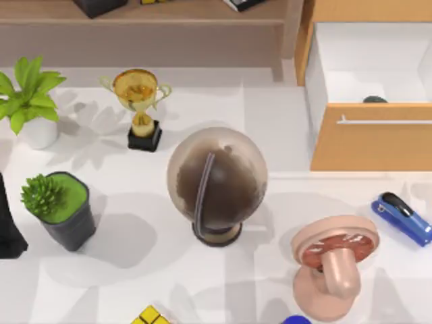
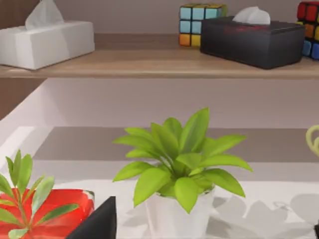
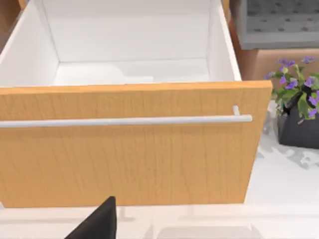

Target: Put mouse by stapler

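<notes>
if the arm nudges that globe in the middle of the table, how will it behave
The globe looks top-heavy: a big ball on a small round base, so a push high up could probably tip it. The ball sits in a curved bracket and may spin rather than slide. Its smooth round surface likely offers the fingers little grip.
</notes>
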